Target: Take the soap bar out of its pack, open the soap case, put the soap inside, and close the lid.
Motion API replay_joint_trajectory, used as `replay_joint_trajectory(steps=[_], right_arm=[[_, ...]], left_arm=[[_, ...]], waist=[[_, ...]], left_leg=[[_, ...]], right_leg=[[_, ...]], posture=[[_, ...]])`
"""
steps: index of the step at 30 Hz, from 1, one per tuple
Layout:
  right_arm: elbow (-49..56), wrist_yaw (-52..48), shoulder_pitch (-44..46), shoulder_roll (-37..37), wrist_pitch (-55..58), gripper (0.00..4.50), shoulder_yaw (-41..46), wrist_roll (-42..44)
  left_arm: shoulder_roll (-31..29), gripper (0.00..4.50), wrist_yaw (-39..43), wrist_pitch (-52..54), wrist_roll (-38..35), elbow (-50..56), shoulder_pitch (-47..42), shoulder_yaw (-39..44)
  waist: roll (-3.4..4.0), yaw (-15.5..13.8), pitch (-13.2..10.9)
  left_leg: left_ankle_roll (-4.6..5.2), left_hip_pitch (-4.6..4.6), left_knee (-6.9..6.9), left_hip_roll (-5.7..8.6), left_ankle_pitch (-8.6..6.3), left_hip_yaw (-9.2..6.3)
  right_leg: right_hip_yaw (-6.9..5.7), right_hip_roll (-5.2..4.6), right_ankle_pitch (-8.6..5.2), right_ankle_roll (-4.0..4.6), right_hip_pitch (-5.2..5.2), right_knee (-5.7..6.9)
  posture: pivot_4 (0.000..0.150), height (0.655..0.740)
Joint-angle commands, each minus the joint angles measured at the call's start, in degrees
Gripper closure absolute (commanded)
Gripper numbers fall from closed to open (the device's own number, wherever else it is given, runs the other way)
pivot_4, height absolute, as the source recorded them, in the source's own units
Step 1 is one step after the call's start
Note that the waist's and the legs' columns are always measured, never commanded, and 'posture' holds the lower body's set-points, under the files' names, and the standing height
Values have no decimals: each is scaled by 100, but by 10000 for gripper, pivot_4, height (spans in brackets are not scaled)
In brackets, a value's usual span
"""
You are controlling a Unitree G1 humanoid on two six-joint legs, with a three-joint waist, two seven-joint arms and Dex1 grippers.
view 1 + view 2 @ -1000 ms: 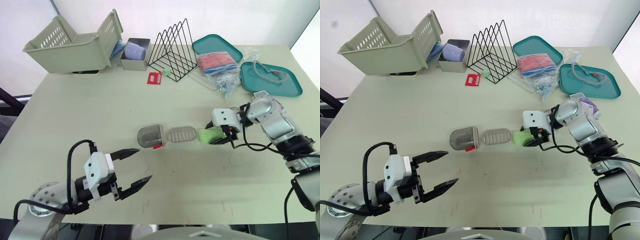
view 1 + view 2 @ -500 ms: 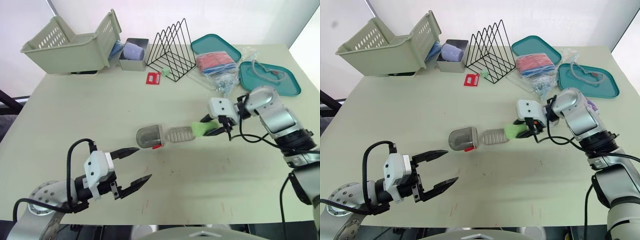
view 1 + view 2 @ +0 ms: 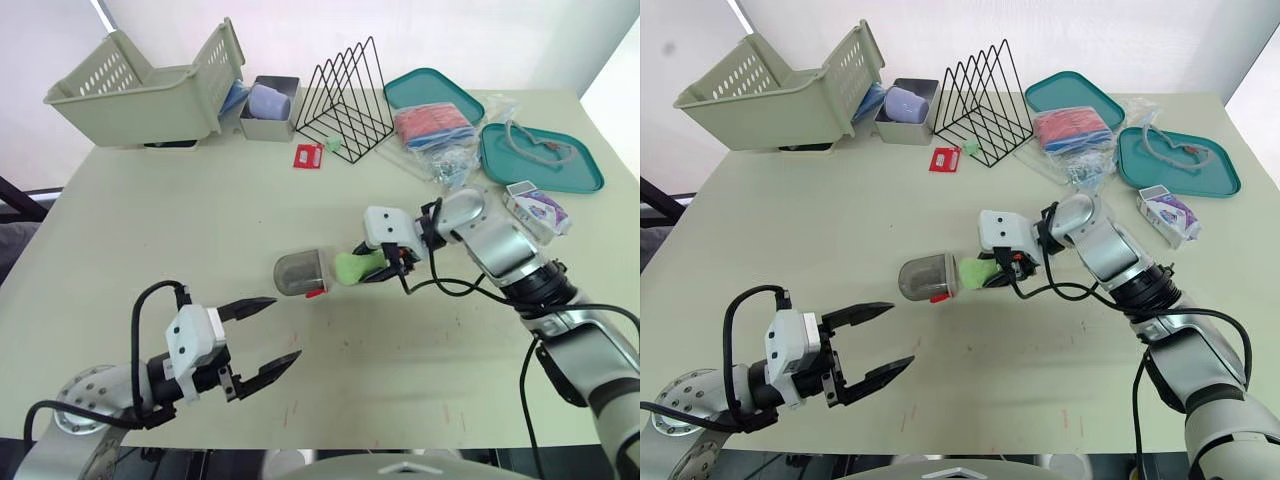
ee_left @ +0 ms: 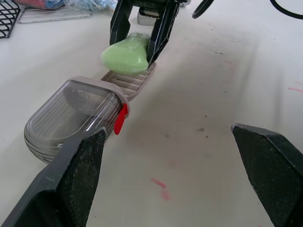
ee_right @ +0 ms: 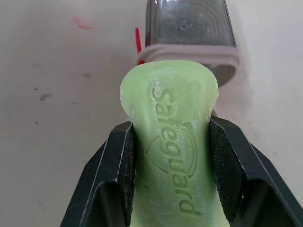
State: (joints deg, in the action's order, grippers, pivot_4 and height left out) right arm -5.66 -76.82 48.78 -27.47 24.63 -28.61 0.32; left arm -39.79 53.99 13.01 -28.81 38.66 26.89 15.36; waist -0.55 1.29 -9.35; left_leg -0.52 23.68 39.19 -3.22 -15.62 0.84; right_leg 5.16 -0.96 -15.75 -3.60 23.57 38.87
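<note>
My right gripper [image 3: 372, 263] is shut on the green soap bar [image 3: 352, 267] and holds it just over the ridged tray [image 4: 136, 81] of the open soap case. The case's clear lid [image 3: 300, 272] lies flipped to the left, with a red latch [image 4: 120, 119] at its edge. In the right wrist view both fingers [image 5: 122, 170] press the soap's sides, and the lid [image 5: 189, 23] is straight ahead. The white and purple soap pack [image 3: 537, 207] lies on the table at the right. My left gripper [image 3: 286, 328] hovers open near the front edge, left of the case.
A green basket [image 3: 140, 85], a small tin with a purple cup [image 3: 268, 105] and a black wire rack [image 3: 345, 95] line the back. Two teal trays [image 3: 540, 155] [image 3: 433, 92] and a plastic bag of items [image 3: 440, 140] sit at the back right. A red card [image 3: 308, 156] lies by the rack.
My right gripper has carried the soap leftward from beside the case to above its tray. The soap pack has come into sight at the right. The left gripper stays put.
</note>
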Motion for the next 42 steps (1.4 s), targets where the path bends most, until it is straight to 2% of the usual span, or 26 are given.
replay_joint_trajectory(steps=[1, 13, 15, 17, 18, 19, 29, 36, 42], right_arm=[[-4, 69, 159, 65, -113, 28917, -18, -76], [-358, 159, 206, 167, -457, 28917, -16, -279], [-380, 172, 208, 188, -473, 18326, 20, -272], [-391, 175, 217, 201, -478, 10781, 41, -271], [-390, 170, 220, 207, -459, 3290, 52, -260], [-389, 167, 222, 212, -445, 429, 59, -252], [-214, 135, 165, 54, -307, 429, 498, 126], [-356, -390, -1141, -702, -916, 429, 2426, 1747], [-830, -768, -2237, -997, -1919, 429, 3346, 2300]], left_arm=[[16, 0, 22, -176, 3, 12, 30, 80], [29, 0, -9, -262, 42, -19, 41, 19], [29, 0, -14, -268, 44, -19, 40, 19], [27, 0, -22, -266, 44, -16, 33, 16], [23, 0, -27, -262, 44, -13, 26, 13], [20, 0, -31, -259, 44, -11, 22, 11], [-11, 0, -73, -187, 35, 21, -57, -23], [-135, 0, 23, -193, 18, -137, -311, 43], [-237, 0, 85, -138, -27, -374, -697, 46]], waist=[[0, 17, 0], [0, 103, 0], [0, 105, 0], [0, 106, 0], [0, 105, 0], [0, 104, 0], [0, 101, 0], [-5, 10, 0], [-2, 88, -1]], left_leg=[[0, 0, 0, 0, 0, 0], [0, 0, -3, 0, 0, -1], [0, 0, -3, -1, 0, -2], [0, 0, -4, -1, 0, -1], [0, 0, -4, -1, 0, -2], [0, 0, -4, -1, 0, -2], [0, 0, -4, -1, 0, -2], [1, 4, -3, 3, -1, -6], [1, -3, -5, 1, 0, -1]], right_leg=[[0, 0, 0, 0, 0, 0], [0, 1, 0, 0, 1, 0], [0, 1, 0, 0, 1, 0], [0, 1, 0, 0, 1, 0], [0, 1, 0, 0, 1, 0], [0, 1, 0, 0, 1, 0], [-1, 0, 0, 0, 0, -1], [-8, -4, 0, 0, -5, -8], [3, 4, 0, 0, -5, -2]], posture=[[1500, 7400], [1500, 7400], [1500, 7400], [1500, 7400], [1500, 7400], [1500, 7400], [1500, 7400], [1500, 7400], [1500, 7400]])
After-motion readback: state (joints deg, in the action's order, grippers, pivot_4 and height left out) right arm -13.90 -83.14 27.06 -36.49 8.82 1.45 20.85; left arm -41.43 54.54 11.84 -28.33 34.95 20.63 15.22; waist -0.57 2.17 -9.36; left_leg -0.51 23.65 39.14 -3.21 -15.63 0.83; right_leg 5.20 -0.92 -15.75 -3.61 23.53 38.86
